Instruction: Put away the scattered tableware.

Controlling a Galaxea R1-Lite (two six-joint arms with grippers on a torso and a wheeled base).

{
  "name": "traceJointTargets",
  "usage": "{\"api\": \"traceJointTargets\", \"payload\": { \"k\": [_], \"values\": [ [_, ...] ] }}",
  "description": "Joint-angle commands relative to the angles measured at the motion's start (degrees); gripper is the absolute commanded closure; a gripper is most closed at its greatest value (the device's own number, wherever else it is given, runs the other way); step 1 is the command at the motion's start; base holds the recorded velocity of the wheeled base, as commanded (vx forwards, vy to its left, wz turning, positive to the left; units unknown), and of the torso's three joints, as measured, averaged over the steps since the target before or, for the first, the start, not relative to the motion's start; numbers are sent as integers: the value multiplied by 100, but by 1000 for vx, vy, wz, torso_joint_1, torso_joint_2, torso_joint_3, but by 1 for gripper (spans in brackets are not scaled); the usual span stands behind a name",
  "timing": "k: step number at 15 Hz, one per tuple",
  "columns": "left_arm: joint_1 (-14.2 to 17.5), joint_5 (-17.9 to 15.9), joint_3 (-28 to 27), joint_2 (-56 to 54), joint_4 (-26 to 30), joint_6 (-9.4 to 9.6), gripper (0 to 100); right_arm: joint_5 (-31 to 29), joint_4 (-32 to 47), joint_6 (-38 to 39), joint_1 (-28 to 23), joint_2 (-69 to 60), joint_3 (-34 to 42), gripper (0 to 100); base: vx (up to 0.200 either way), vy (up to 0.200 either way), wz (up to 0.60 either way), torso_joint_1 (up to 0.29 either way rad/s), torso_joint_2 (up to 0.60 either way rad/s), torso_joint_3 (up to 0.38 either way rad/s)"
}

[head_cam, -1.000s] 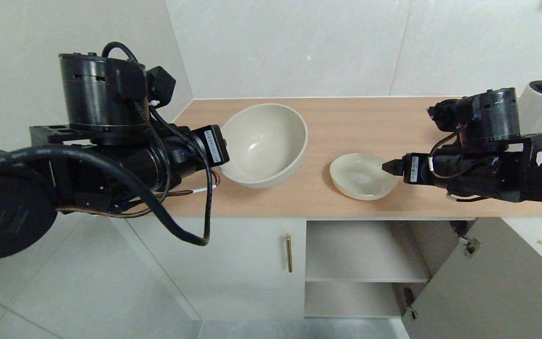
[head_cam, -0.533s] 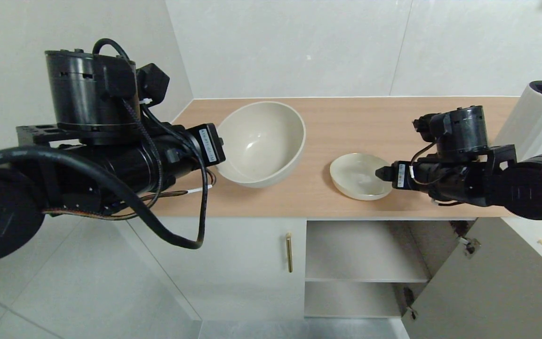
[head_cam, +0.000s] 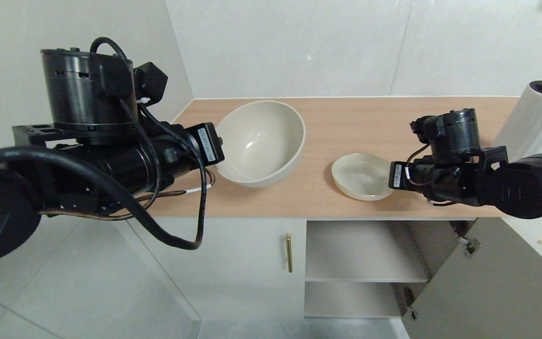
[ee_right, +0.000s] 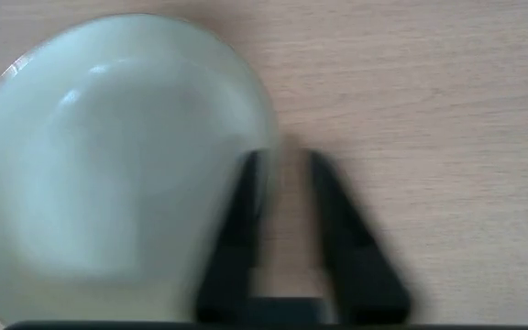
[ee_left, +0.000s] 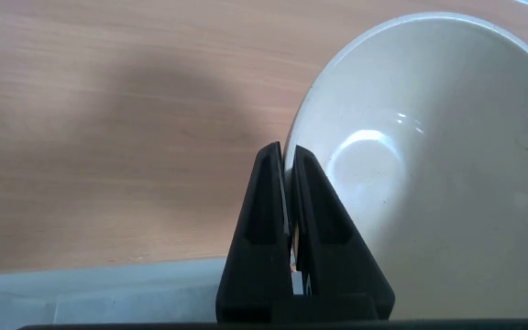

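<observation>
Gripping the rim of the large cream bowl, the left gripper is holding its two fingers clenched on the bowl wall, one inside and one outside, with almost no gap between them. The bowl is sitting tilted over the left part of the wooden countertop, its hollow facing up and its outer wall showing on the near side; whether its base is touching the wood is not resolvable. The small translucent dish is lying upright on the countertop to the right of the bowl, near the front edge and apart from it. The right gripper is sitting at the dish's right rim with its jaws closing but still parted: one finger is lying over the rim, the other is over bare wood just outside it. That wrist view is blurred, so contact with the dish cannot be confirmed. A white ribbed vessel is standing at the far right of the countertop. Below, the white cabinet is standing with its door swung open, showing two shelves, beside a closed door carrying a gold handle.
</observation>
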Motion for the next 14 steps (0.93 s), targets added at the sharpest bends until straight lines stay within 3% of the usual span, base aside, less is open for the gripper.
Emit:
{"api": "traceJointTargets", "payload": {
  "k": [1, 8, 11, 14],
  "values": [
    [6, 3, -2, -33, -1, -6, 100, -1, -1, 3, 3, -4, -13, 100, 0, 0, 0, 0, 0, 0],
    [6, 3, 103, -50, -212, -41, 100, 8, 43, 91, 3, -505, 31, 100, 0, 0, 0, 0, 0, 0],
    [-56, -41, 710, -472, -221, 398, 100, 122, 60, 91, 20, -1164, 558, 100, 0, 0, 0, 0, 0, 0],
    [-258, -67, 1316, -921, -185, 609, 100, 553, 447, 83, 20, -1806, 830, 100, 0, 0, 0, 0, 0, 0]
  ]
}}
